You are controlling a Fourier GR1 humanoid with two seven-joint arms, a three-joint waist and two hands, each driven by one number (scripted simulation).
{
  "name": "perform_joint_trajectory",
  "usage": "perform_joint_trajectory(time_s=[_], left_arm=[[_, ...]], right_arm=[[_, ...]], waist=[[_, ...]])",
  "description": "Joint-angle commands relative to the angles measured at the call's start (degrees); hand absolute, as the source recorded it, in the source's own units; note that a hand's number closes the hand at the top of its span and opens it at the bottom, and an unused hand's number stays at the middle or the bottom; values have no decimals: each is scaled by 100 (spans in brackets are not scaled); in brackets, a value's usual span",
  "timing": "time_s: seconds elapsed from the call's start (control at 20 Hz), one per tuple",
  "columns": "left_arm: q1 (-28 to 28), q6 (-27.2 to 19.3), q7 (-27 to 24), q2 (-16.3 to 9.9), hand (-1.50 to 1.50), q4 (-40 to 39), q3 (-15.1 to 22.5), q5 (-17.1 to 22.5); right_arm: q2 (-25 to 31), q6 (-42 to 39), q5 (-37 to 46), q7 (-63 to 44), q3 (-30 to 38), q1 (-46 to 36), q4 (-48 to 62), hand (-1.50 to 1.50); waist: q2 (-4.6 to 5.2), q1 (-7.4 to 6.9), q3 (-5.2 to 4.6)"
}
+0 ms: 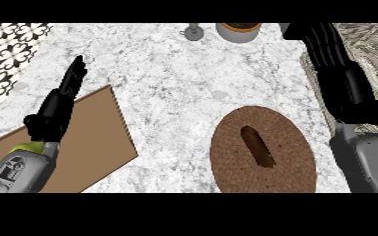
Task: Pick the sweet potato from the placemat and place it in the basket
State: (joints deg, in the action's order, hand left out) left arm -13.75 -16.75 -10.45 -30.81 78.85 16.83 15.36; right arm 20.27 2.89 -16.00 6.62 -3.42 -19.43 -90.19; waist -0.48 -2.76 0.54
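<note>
We look down on a white marble desk (184, 90) veined with grey, which fills most of the view. At the far left edge a black-and-white patterned surface (18, 50) borders it, and at the far right a grey patterned strip (362, 45) shows behind the arm.

The sweet potato (258, 146) lies on the placemat (295, 155), a round brown woven piece sitting on the desk toward the lower right. The potato rests near the placemat's middle, long axis running from upper left to lower right, with nothing touching it.

To the left, well apart from the placemat, a brown board (96, 145) lies flat on the desk at a slant, its near part running out of the lower left of the view.

Our left hand (63, 97) shows above the board's upper left edge, fingers straight and pointing away from us, holding nothing. Our right hand (325, 45) is raised at the upper right, beyond the placemat, fingers extended and relaxed, also holding nothing; its grey forearm comes in along the right edge beside the placemat.

At the far edge of the desk stand a grey pot (238, 31) with a brown rim and, just left of it, a small grey object (193, 32) whose kind we cannot tell.
</note>
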Motion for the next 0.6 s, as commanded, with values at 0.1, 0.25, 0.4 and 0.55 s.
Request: perform_joint_trajectory(time_s=[0.1,0.25,0.4,0.55], left_arm=[[-104,109,642,18,0,-54,-153,282],[-177,257,937,41,0,-230,-162,478],[-132,395,1143,203,0,-316,-24,626],[-101,435,1362,154,0,-347,-192,831]], right_arm=[[96,-1347,62,-62,-949,-982,464,150],[126,-2312,48,-128,-1584,-1629,695,150],[769,-3276,1507,479,-3031,-1721,-115,-150],[385,-2819,2701,1076,-4100,-1206,-278,-150]], waist=[[108,-50,-53],[245,-480,-61],[159,-421,-85],[91,-99,-42]])
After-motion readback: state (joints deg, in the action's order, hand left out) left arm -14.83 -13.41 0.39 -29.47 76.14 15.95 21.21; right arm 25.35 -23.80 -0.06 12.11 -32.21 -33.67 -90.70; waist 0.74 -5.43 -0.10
